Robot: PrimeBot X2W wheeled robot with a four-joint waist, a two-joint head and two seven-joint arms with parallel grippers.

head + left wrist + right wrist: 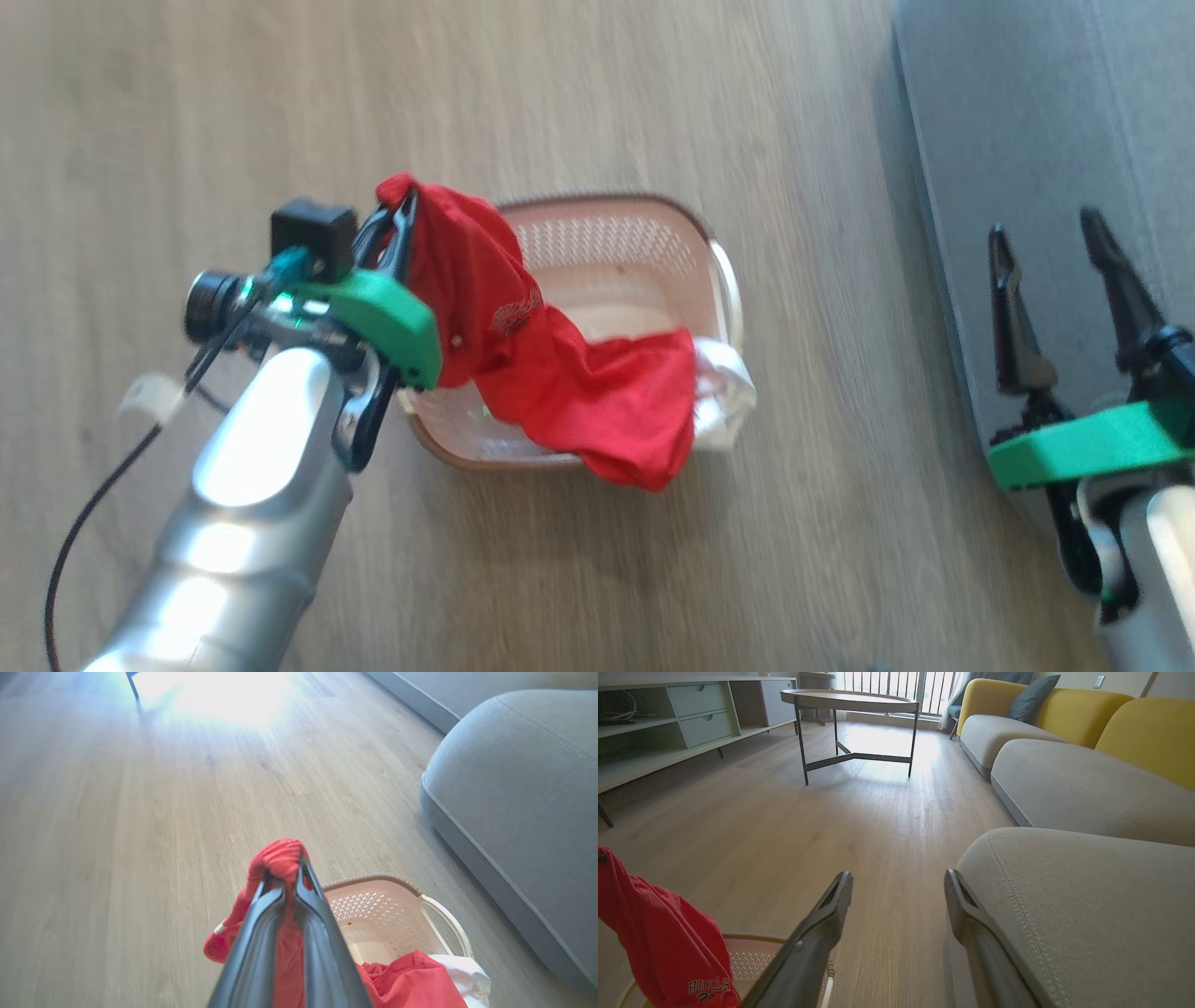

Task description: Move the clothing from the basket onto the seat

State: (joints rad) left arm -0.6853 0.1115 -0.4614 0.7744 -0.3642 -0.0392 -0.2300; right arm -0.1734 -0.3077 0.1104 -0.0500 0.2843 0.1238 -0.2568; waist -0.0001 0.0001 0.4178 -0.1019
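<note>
In the head view, the left claw (401, 210) was clamped on one end of the red garment (560, 392), holding it above the far-left corner of the basket (616, 229). The fabric ran down across the basket and hung over its near-right rim, where the white garment (724, 401) also spilled over the edge. The basket stood on the wood floor (280, 93), apart from the grey seat (1027, 112) at the right. The right claw (1044, 226) hovered over the seat's edge, fingers spread wide and holding nothing.

In the left wrist view, red cloth bulged past the narrowly closed fingers (261, 924), with the basket (373, 905) below and the seat (523, 788) beyond it.

In the right wrist view, the wide claw (899, 877) pointed along the floor beside the seat (1087, 905). The red garment (658, 933), printed "BULLS", hung over the basket's rim (752, 940) at the lower left.
</note>
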